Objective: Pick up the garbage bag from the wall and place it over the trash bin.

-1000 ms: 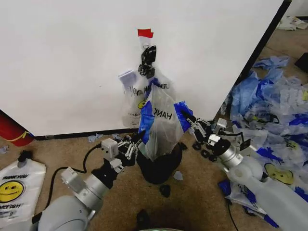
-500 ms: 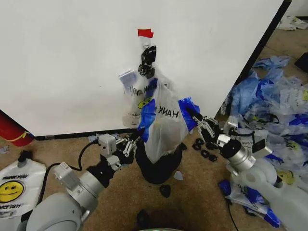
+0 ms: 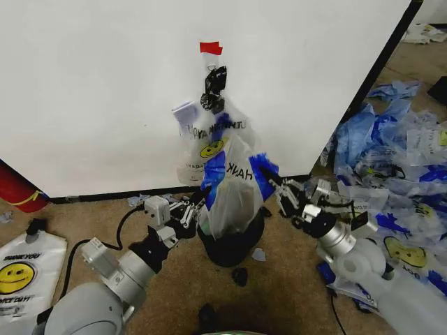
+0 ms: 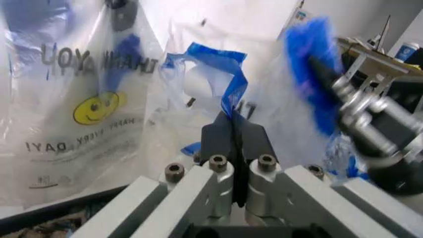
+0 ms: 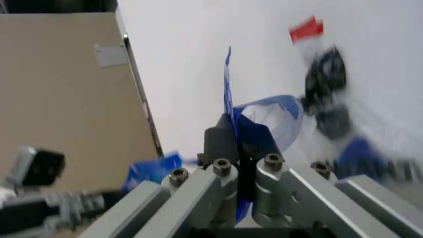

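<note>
Head view: the garbage bag [image 3: 234,188] hangs open just above the trash bin [image 3: 230,241], its bottom dipping into the bin's mouth, in front of the wall [image 3: 105,91]. The left gripper [image 3: 198,206] pinches the bag's left blue handle; the right gripper [image 3: 274,183] pinches the right one.

Left wrist view: the left gripper [image 4: 233,130] has its fingers pressed together on a blue handle strip.

Right wrist view: the right gripper [image 5: 233,130] likewise clamps blue plastic, with red tape [image 5: 305,29] on the wall beyond.
</note>
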